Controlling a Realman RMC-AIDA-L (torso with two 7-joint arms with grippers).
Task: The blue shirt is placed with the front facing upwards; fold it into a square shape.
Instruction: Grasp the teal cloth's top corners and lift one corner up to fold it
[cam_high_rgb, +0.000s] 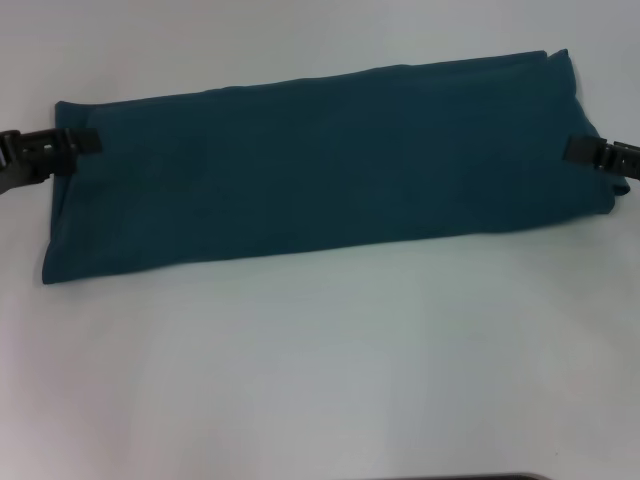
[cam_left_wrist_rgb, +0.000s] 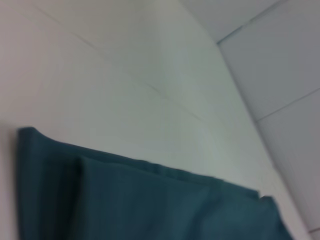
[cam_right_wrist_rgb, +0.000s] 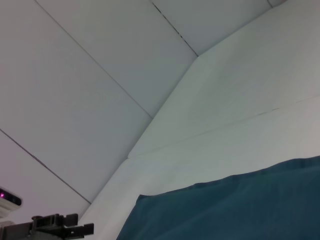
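Observation:
The blue shirt (cam_high_rgb: 320, 165) lies flat on the white table as one long dark teal band running left to right, plain side up with no lettering showing. My left gripper (cam_high_rgb: 85, 142) reaches in from the left and overlaps the middle of the band's left end. My right gripper (cam_high_rgb: 582, 150) overlaps the middle of the right end, where the cloth bulges a little. The left wrist view shows a layered end of the shirt (cam_left_wrist_rgb: 150, 205). In the right wrist view the shirt (cam_right_wrist_rgb: 240, 210) stretches away toward the far left gripper (cam_right_wrist_rgb: 55, 226).
The white table (cam_high_rgb: 320, 360) extends in front of the shirt to the near edge. Behind it a strip of table (cam_high_rgb: 250, 40) shows. White wall panels (cam_right_wrist_rgb: 75, 90) rise beyond the table in the wrist views.

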